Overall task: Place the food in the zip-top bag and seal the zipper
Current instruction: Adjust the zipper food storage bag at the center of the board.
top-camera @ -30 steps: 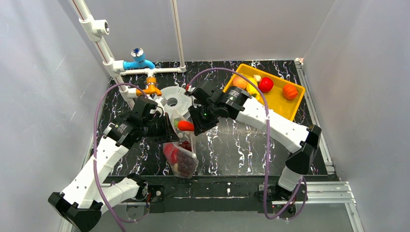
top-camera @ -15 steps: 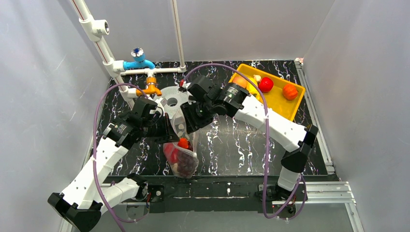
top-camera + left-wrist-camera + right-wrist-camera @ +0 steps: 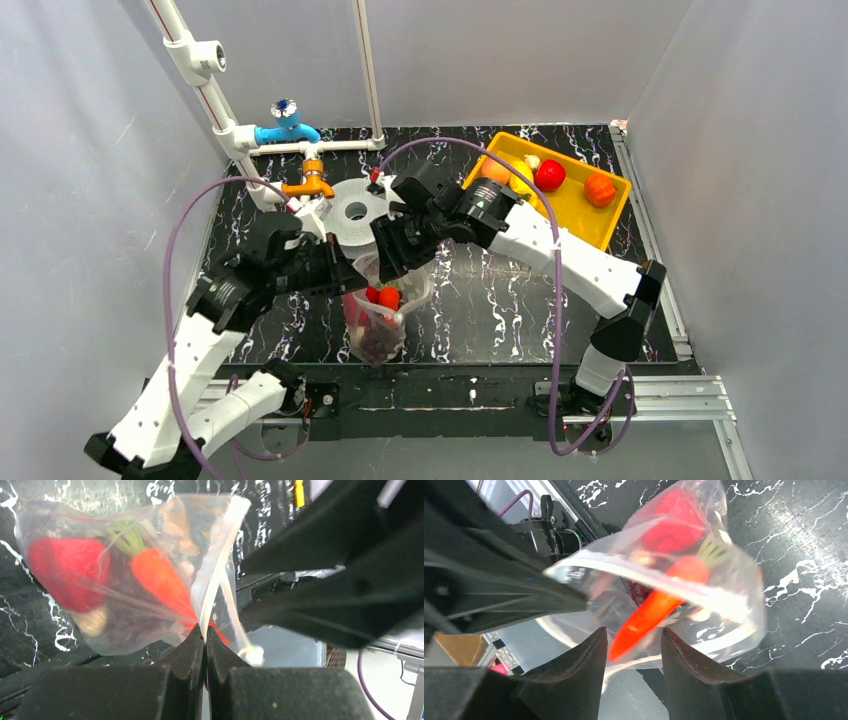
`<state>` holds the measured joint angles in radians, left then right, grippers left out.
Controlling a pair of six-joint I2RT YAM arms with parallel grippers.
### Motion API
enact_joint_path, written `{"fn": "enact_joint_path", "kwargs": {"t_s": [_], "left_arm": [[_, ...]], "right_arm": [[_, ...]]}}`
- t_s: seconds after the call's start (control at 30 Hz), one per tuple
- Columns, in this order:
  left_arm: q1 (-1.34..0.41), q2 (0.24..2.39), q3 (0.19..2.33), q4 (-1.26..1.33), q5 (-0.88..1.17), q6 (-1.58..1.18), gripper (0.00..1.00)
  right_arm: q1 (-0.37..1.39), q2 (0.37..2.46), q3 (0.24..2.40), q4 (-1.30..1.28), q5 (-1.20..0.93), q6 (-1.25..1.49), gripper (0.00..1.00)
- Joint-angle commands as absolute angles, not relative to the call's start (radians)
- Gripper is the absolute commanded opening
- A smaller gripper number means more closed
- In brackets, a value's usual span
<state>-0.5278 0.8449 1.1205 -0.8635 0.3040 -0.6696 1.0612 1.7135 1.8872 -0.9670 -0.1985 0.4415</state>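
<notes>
The clear zip-top bag (image 3: 382,318) hangs above the table between both arms, mouth up. My left gripper (image 3: 205,629) is shut on the pale zipper (image 3: 212,587) at the mouth edge and holds the bag up. Inside lie an orange carrot (image 3: 160,577), a red pepper (image 3: 67,572) and dark grapes (image 3: 377,343). My right gripper (image 3: 634,630) stands open just above the bag's mouth. The carrot (image 3: 651,611) lies loose below its fingers, inside the bag (image 3: 734,580), beside the red pepper (image 3: 671,527).
A yellow tray (image 3: 585,215) at the back right holds a red apple (image 3: 549,175), an orange fruit (image 3: 600,188) and other food. A white spool (image 3: 352,212) lies behind the bag. White pipes with a blue valve (image 3: 285,128) and an orange valve (image 3: 312,183) stand at the back left.
The right gripper opened and let the carrot go; the carrot dropped into the bag. The left arm lifted the bag slightly, its grip unchanged.
</notes>
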Motion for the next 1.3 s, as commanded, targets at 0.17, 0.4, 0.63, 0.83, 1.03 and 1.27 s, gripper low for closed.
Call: {"fn": "enact_joint_path", "kwargs": {"t_s": [0.17,0.4,0.63,0.83,1.03,1.27], "left_arm": [[-0.532,0.847,1.108,-0.864,0.292,-0.689,0.0],[-0.532,0.898,1.062,-0.895,0.296,-0.702,0.0],[-0.532,0.913,1.066,-0.904,0.296,-0.692,0.0],[-0.532,0.918,1.073,-0.897,0.297,-0.689,0.0],[-0.532,0.93,1.083,-0.889,0.302,-0.686,0.0],[-0.532,0.928,1.081,-0.881,0.309,-0.692,0.0]], "right_arm": [[1.034,1.559,1.796,-0.86,-0.108,0.45,0.52],[0.958,1.503,1.724,-0.845,-0.065,0.454,0.55],[0.833,1.463,1.606,-0.818,-0.135,0.518,0.61],[0.861,1.4,1.365,-0.738,-0.212,0.584,0.72],[0.965,1.411,1.308,-0.777,-0.059,0.586,0.73],[1.066,1.486,1.386,-0.803,0.316,0.584,0.72]]}}
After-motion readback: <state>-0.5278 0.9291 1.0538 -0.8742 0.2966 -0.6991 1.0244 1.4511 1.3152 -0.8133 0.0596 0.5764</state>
